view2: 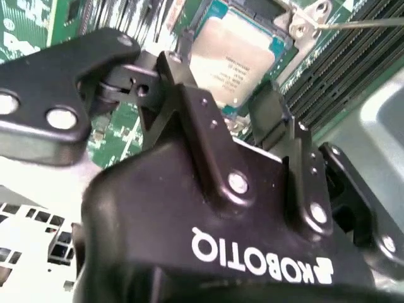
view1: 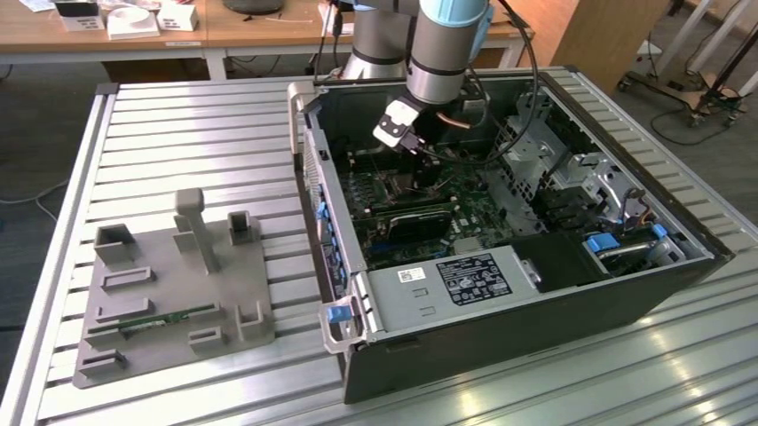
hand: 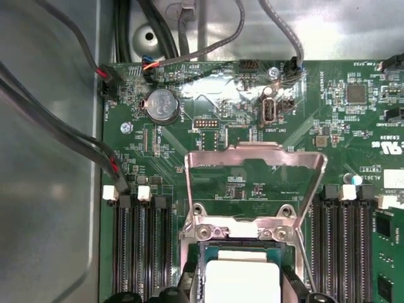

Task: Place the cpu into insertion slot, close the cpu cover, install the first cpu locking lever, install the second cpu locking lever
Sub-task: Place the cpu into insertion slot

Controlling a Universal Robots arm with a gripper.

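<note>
My gripper (view1: 411, 146) reaches down into the open computer case (view1: 311, 177). In both wrist views its fingers sit against opposite edges of the cpu (hand: 243, 281), a flat square chip with a dull silver top, so the gripper (hand: 241, 287) is shut on it. The cpu (view2: 237, 53) lies level at the insertion slot (hand: 240, 228), whose silver rim shows just beyond it. I cannot tell whether the chip is fully seated. The cpu cover (hand: 255, 154), a silver frame with a square window, stands swung up and open. A thin wire locking lever (view2: 360, 24) juts out beside the socket.
Black memory slots (hand: 136, 252) flank the socket on both sides. Grey cables (hand: 63, 132) run along the case wall, and a coin battery (hand: 163, 105) sits on the green board. A grey fixture plate (view1: 166, 284) lies on the slatted table at the exterior view's left.
</note>
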